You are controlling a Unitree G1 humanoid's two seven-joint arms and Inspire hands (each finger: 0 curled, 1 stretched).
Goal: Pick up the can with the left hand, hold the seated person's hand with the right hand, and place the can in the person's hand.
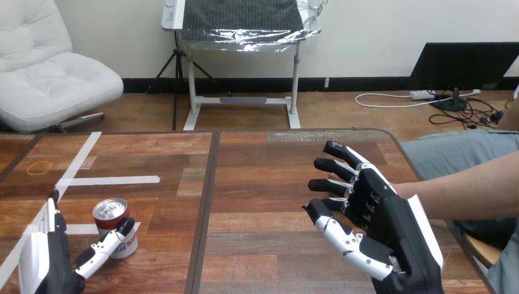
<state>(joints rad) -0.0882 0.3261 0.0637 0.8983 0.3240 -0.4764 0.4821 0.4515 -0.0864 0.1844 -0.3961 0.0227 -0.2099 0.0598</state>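
A red and silver can (pixel 112 228) stands upright near the table's front left corner. My left hand (pixel 46 257) sits just left of it, open, with the thumb (pixel 104 246) reaching across to the can's front side and the fingers straight along its left. My right hand (pixel 382 229) is raised at the right, palm turned away, fingers spread and nearly straight. The person's forearm (pixel 468 187) comes in from the right edge and ends behind this hand. The person's hand is hidden by mine, so I cannot tell whether the two touch.
White tape strips (pixel 110 180) cross the wooden table (pixel 269 184) at the left, and a thin yellow ring (pixel 41 166) lies beyond them. A dark seam (pixel 208 202) runs down the table's middle. The person's lap lies past the table's right edge.
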